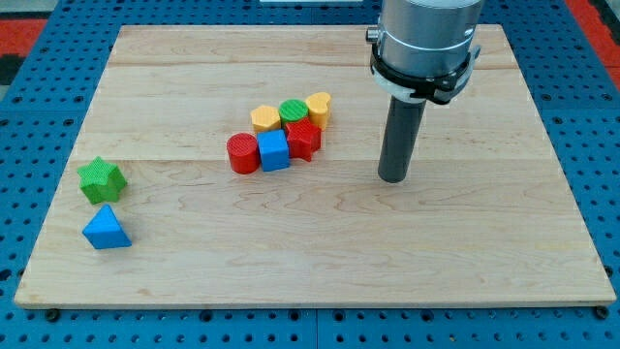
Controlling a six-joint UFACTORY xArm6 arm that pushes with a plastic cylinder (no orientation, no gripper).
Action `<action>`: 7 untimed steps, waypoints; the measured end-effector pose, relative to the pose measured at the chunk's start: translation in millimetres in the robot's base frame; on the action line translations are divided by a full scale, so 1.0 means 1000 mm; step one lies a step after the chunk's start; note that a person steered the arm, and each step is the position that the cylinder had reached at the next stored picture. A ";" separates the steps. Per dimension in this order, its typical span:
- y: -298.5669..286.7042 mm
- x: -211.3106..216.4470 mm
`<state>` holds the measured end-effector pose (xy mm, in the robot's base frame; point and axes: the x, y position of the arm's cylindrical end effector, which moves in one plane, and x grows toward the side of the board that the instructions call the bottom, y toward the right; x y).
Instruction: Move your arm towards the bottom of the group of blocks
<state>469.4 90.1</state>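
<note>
A tight group of blocks lies near the board's middle: a red cylinder [242, 153], a blue cube [274, 150], a red star-like block [304, 139], a yellow hexagon [265, 118], a green cylinder [294, 111] and a yellow heart-like block [318, 108]. My tip [392, 178] rests on the wooden board [320, 242], to the right of the group and slightly lower in the view than the blue cube. It touches no block.
A green star [102, 179] and a blue triangle [106, 229] lie apart near the board's left edge. The arm's grey body [426, 39] hangs over the upper right. Blue pegboard [39, 97] surrounds the board.
</note>
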 end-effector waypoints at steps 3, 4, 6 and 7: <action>-0.001 0.000; -0.001 0.000; -0.024 0.010; -0.095 0.021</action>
